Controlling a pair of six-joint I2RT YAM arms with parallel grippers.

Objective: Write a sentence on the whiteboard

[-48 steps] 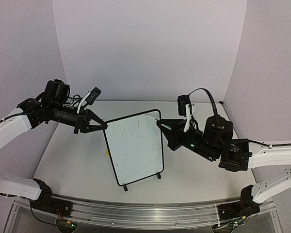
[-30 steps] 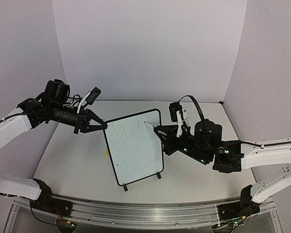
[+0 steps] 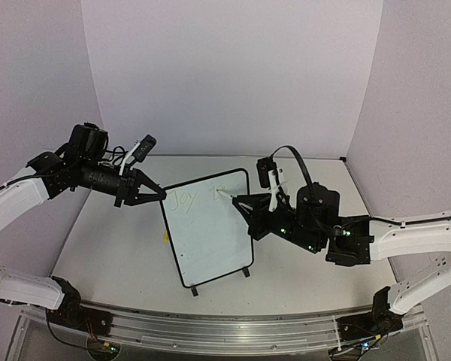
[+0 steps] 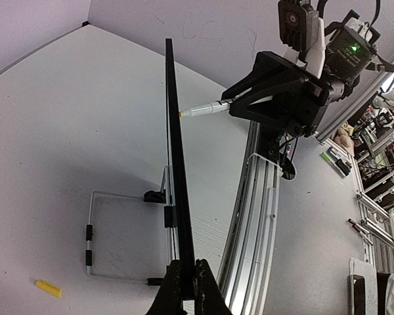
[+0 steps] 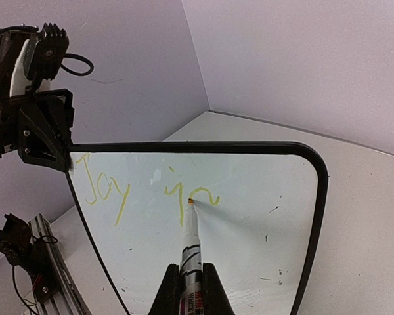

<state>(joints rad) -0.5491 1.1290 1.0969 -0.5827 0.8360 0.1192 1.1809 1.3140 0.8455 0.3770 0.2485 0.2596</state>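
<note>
The whiteboard (image 3: 210, 229) stands upright on the table, black-framed, with two small feet. My left gripper (image 3: 159, 194) is shut on its upper left edge; in the left wrist view (image 4: 185, 279) the frame (image 4: 177, 170) runs edge-on between the fingers. My right gripper (image 3: 244, 203) is shut on a yellow-and-white marker (image 5: 192, 246) with its tip on the board (image 5: 262, 216). The sentence (image 5: 108, 187) reads "Joy" in yellow, followed by a partly formed word. The marker (image 4: 203, 109) also shows in the left wrist view.
A small yellow marker cap (image 4: 47, 287) lies on the table behind the board, beside its wire stand (image 4: 118, 230). An aluminium rail (image 3: 210, 327) runs along the table's near edge. Purple walls enclose the table on three sides.
My right arm has moved left toward the board and brought the marker tip onto it, adding strokes after "Joy". The left arm and the board have not moved.
</note>
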